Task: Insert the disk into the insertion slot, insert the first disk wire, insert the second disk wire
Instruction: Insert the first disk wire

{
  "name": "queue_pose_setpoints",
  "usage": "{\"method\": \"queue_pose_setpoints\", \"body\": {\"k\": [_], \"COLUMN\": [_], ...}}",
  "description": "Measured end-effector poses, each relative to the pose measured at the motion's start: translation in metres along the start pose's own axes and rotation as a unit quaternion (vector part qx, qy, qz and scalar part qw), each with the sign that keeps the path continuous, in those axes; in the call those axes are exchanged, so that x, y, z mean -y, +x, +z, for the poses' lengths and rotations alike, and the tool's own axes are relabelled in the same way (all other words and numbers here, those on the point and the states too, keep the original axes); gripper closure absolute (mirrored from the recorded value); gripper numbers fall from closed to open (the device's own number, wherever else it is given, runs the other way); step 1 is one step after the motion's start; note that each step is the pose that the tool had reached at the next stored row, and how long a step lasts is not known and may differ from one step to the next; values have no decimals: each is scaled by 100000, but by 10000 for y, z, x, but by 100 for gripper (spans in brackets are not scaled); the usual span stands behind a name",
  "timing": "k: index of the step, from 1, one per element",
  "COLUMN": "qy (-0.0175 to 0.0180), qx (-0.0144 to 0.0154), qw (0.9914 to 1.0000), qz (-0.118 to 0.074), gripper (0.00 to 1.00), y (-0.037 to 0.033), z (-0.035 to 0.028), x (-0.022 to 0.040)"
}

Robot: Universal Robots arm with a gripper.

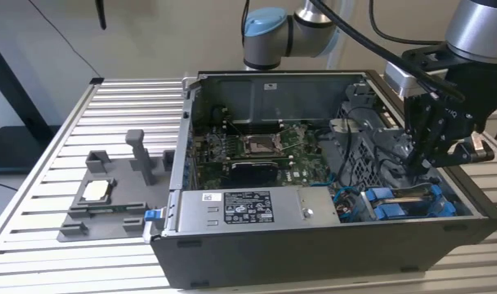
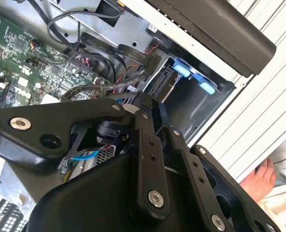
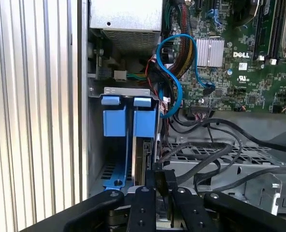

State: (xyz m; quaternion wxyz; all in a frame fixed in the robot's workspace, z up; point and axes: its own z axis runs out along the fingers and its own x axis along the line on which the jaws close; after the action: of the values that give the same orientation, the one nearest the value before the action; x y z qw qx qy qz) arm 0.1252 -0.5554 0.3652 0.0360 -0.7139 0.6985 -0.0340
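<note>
The disk [image 3: 142,157] stands on edge inside the insertion slot [image 3: 126,90], its blue carrier tab [image 3: 145,122] beside a second blue tab [image 3: 114,121]. In the exterior view the blue carriers [image 1: 405,203] lie at the case's near corner on that view's right. My gripper [image 1: 422,164] reaches down into the case just above them. In the first wrist view the gripper [image 3: 163,181] sits at the disk's end, its fingers close together on a black disk wire [image 3: 201,155] that loops off over the grey cage. A blue wire [image 3: 176,82] curves from the motherboard toward the bay.
The open computer case [image 1: 330,257] lies on a slatted metal table [image 1: 36,184]. Inside are the motherboard [image 1: 257,153], a labelled power-supply box [image 1: 240,208] and tangled black cables [image 2: 99,63]. A grey fixture [image 1: 109,202] stands at the exterior view's left. A person's hand [image 2: 264,176] rests beside the case.
</note>
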Motion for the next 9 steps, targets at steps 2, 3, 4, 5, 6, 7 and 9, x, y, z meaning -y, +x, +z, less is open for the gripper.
{"method": "queue_pose_setpoints", "body": {"k": [2, 3, 4, 5, 6, 7, 9], "qy": [362, 551, 715, 842, 920, 925, 932], "qx": [-97, -131, -173, -211, -236, -261, -323], "qw": [99999, 99998, 99997, 99996, 99995, 99995, 99995], "qz": [-76, -140, -199, -254, -293, -306, -347], "gripper": [81, 81, 81, 81, 81, 81, 81], "y": [0, 0, 1, 1, 3, 5, 7], "z": [13, 20, 26, 32, 38, 43, 51], "x": [-2, -2, -2, -2, -2, -3, -1]}}
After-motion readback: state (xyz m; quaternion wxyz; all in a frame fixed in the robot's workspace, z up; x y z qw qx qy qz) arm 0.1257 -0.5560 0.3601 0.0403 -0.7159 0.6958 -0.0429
